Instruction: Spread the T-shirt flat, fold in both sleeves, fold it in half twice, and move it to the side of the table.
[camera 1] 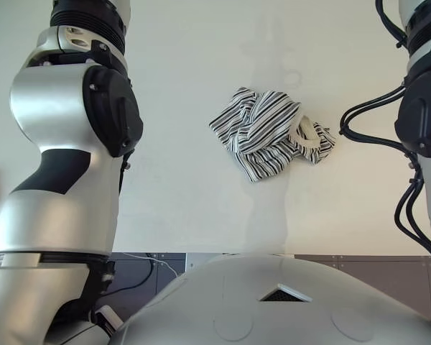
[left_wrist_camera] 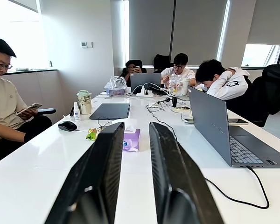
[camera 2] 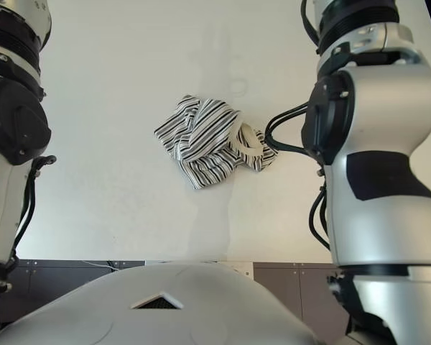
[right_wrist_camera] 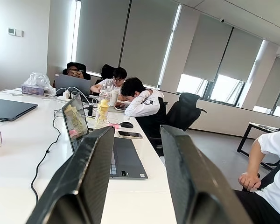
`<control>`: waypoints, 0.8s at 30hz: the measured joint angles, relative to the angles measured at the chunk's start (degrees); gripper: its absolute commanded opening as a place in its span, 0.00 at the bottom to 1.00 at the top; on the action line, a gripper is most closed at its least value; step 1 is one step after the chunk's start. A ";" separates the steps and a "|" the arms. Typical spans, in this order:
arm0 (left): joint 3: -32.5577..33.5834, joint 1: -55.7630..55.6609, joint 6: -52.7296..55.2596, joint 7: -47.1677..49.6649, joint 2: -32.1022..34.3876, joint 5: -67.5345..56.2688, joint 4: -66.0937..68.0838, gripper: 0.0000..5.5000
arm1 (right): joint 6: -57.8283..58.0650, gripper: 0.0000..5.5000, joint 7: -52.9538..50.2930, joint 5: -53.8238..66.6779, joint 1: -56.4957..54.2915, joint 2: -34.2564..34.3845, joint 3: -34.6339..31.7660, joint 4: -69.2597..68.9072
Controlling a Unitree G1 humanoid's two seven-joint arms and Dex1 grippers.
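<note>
A black-and-white striped T-shirt lies crumpled in a heap near the middle of the white table, its cream collar turned up on the right side of the heap. Both arms are raised at the sides, well clear of the shirt. In the left wrist view my left gripper points out level across the room, its two dark fingers apart with nothing between them. In the right wrist view my right gripper is likewise open and empty, its fingers spread.
The table's near edge runs across the head views just in front of me, with a dark floor and cables below. Bare tabletop surrounds the shirt. The wrist views look over a long office table with laptops and seated people.
</note>
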 measured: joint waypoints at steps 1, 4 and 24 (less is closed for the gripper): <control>0.06 0.00 0.00 -0.01 0.01 -0.15 0.00 0.18 | 0.00 0.33 0.29 0.00 0.04 0.10 0.00 0.00; 0.38 0.63 0.01 -0.06 0.08 -0.67 -0.36 0.18 | -0.01 0.33 0.63 0.08 0.09 0.76 -0.27 -0.01; -0.06 0.77 6.28 0.74 -2.64 0.56 0.68 0.18 | 3.47 0.33 0.74 1.87 3.79 4.93 -1.85 0.53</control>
